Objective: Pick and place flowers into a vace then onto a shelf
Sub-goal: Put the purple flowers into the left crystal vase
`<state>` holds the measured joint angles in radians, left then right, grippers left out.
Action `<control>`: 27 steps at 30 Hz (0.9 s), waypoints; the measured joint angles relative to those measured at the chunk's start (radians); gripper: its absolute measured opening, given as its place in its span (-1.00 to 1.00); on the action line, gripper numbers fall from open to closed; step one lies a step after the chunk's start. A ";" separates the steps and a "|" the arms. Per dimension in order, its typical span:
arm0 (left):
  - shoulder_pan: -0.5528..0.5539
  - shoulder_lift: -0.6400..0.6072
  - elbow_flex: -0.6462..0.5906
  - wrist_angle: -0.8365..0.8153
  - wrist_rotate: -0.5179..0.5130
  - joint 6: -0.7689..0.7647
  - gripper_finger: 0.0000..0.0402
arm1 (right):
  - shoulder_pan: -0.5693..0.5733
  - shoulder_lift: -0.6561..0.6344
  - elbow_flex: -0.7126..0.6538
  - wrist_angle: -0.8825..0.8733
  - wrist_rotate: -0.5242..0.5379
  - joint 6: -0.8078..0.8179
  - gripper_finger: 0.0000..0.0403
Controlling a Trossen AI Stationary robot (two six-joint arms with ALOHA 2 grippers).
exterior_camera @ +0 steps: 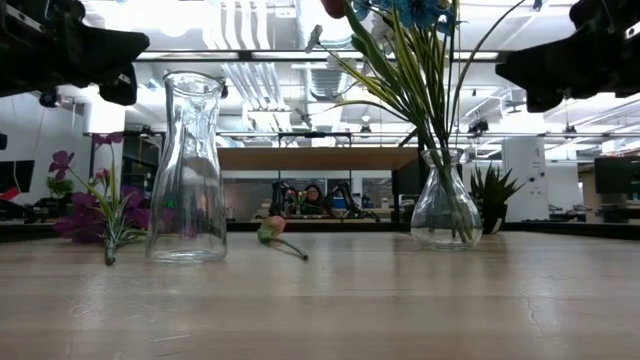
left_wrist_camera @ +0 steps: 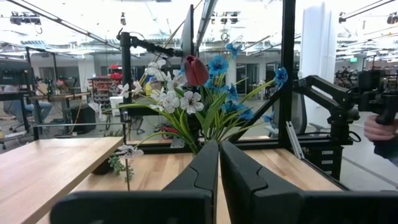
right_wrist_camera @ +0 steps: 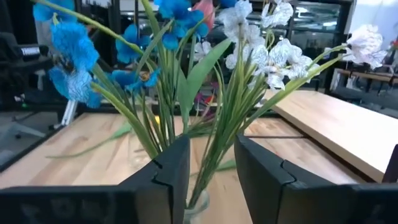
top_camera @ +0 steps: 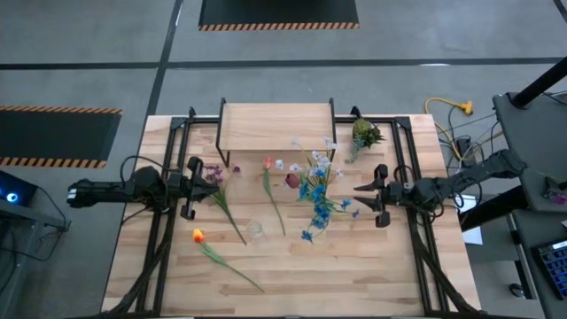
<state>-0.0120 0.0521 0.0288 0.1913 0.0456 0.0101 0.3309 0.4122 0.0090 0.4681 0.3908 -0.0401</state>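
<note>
A round glass vase (exterior_camera: 445, 215) stands right of the table's middle and holds blue, white and dark red flowers (top_camera: 316, 190). An empty tall glass carafe (exterior_camera: 190, 170) stands nearer the front (top_camera: 255, 230). Three flowers lie flat on the table: purple (top_camera: 215, 173), pink (top_camera: 268, 164) and orange (top_camera: 198, 235). The shelf (top_camera: 266, 124) stands at the far edge. My left gripper (top_camera: 215, 181) hangs shut above the purple bloom, pointing at the bouquet (left_wrist_camera: 199, 106). My right gripper (top_camera: 358, 188) is open, level, just right of the bouquet (right_wrist_camera: 186, 93), with the stems ahead of its gap (right_wrist_camera: 211, 168).
A stubby yellow-green tuft (top_camera: 365, 133) stands at the shelf's right end. Black frame rails (top_camera: 403, 168) run along both sides of the table. Bare wood lies at the near right (top_camera: 372, 266). A person sits far behind (exterior_camera: 315, 200), and a hand shows beyond the table (left_wrist_camera: 379, 127).
</note>
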 joint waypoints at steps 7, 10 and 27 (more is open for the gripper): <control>0.000 0.000 0.000 0.000 0.000 0.000 -1.00 | -0.002 -0.020 0.000 0.072 0.000 -0.091 -0.47; 0.000 0.000 0.000 0.000 0.000 0.000 -1.00 | -0.002 -0.067 0.004 0.022 0.000 -0.100 -0.49; 0.000 0.000 -0.002 -0.044 0.000 0.000 -1.00 | -0.003 -0.403 0.001 -0.398 0.032 0.071 -0.45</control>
<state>-0.0120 0.0521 0.0273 0.1474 0.0455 0.0097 0.3283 0.0089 0.0097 0.0703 0.4227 0.0308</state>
